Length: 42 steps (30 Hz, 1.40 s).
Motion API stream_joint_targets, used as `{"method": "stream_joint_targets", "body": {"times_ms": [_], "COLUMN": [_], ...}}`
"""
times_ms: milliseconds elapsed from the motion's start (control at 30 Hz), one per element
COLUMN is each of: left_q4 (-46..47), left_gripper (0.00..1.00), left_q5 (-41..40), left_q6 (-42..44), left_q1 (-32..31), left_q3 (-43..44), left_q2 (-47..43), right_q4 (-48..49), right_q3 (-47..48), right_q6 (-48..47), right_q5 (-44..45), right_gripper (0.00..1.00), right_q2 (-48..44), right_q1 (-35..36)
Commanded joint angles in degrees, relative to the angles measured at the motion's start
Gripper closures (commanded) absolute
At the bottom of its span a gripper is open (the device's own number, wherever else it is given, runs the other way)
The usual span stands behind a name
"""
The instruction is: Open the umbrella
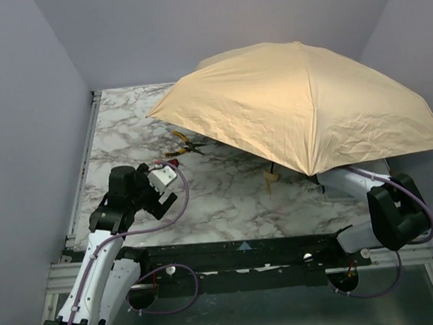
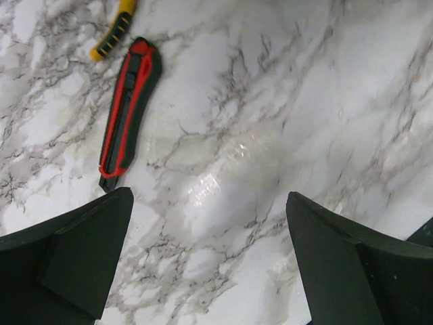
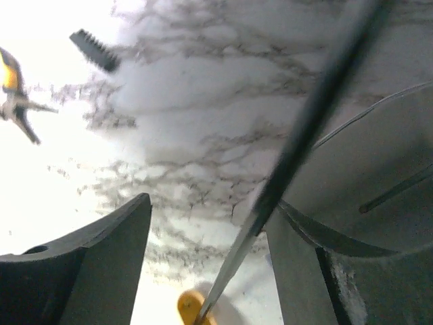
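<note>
The umbrella (image 1: 302, 104) stands open, its peach-beige canopy spread over the right half of the table and tilted. Its small beige handle knob (image 1: 271, 177) rests near the marble top under the canopy's front edge. My right gripper (image 3: 206, 217) is open beneath the canopy and hidden in the top view. In the right wrist view the slim black shaft (image 3: 304, 128) runs between its fingers, close to the right finger (image 3: 298, 271), down to the knob (image 3: 189, 308). Grey lining (image 3: 379, 176) shows at right. My left gripper (image 2: 210, 203) is open and empty over bare marble at the left.
A red-handled tool (image 2: 128, 112) lies just ahead-left of my left gripper, also seen in the top view (image 1: 173, 163). Yellow-handled pliers (image 1: 182, 146) lie beyond it by the canopy's left edge. Grey walls enclose the marble table (image 1: 226, 199).
</note>
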Motion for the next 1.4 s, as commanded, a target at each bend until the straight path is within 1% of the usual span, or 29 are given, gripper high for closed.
{"method": "stream_joint_targets", "body": {"times_ms": [0, 67, 133, 300, 367, 500, 533, 633, 700, 800, 900, 1000, 1100, 1233, 1300, 1367], "left_q4": [-3.87, -4.49, -5.12, -5.36, -5.27, -5.28, -5.04, -4.41, -4.63, -5.22, -5.93, -5.31, -5.19, 3.37, 8.87, 12.72], "left_gripper": [0.01, 0.01, 0.01, 0.01, 0.02, 0.01, 0.01, 0.02, 0.01, 0.01, 0.01, 0.02, 0.02, 0.02, 0.01, 0.02], "left_q5": [0.55, -0.19, -0.01, 0.47, 0.41, 0.45, 0.50, 0.34, 0.30, 0.72, 1.03, -2.10, -6.48, -19.24, -25.16, -28.87], "left_q6": [15.71, 15.83, 15.14, 15.45, 16.20, 16.13, 15.78, 14.53, 13.97, 14.03, 14.25, 12.02, 8.71, 1.48, 0.37, 1.40], "left_q1": [0.24, 0.18, 0.23, 0.18, 0.18, 0.18, 0.21, 0.18, 0.18, 0.18, 0.18, 0.18, 0.18, 0.13, 0.09, 0.09], "left_q3": [-5.06, -5.37, -5.12, -5.25, -5.69, -6.11, -6.14, -5.96, -5.37, -4.92, -4.92, -4.29, -2.52, -3.86, -6.47, -9.59], "left_q2": [-5.81, -6.26, -6.18, -7.44, -8.11, -8.34, -8.22, -7.62, -7.31, -8.04, -8.37, -6.19, -2.77, -2.99, -5.39, -8.29], "right_q4": [0.65, 0.60, -0.79, -4.54, -5.42, -7.20, -7.36, -5.39, -5.89, -9.21, -14.55, -21.23, -25.62, -32.96, -35.59, -36.13], "right_q3": [-5.00, -7.28, -8.54, -10.78, -12.73, -16.31, -17.08, -18.22, -17.40, -16.90, -18.17, -20.00, -22.45, -25.42, -27.44, -29.54], "right_q6": [-8.67, -13.89, -17.15, -20.83, -23.45, -27.82, -28.41, -27.76, -27.11, -28.86, -35.07, -43.82, -52.26, -60.10, -63.96, -66.55], "right_q5": [-5.58, -5.87, -6.25, -3.78, -4.33, -7.27, -8.51, -7.12, -7.11, -9.63, -13.10, -13.93, -12.71, -11.86, -10.51, -8.34], "right_gripper": [0.29, 0.29, 0.25, 0.19, 0.16, 0.15, 0.15, 0.14, 0.14, 0.14, 0.10, 0.07, 0.05, 0.03, 0.01, 0.00], "right_q2": [-3.86, -5.46, -6.77, -11.58, -14.31, -20.13, -21.40, -22.59, -22.50, -24.60, -27.91, -32.24, -38.38, -47.44, -52.89, -58.73], "right_q1": [1.76, 2.50, 3.00, 3.12, 3.13, 3.08, 3.12, 3.08, 3.08, 3.13, 3.25, 3.30, 3.39, 3.39, 3.39, 3.39]}}
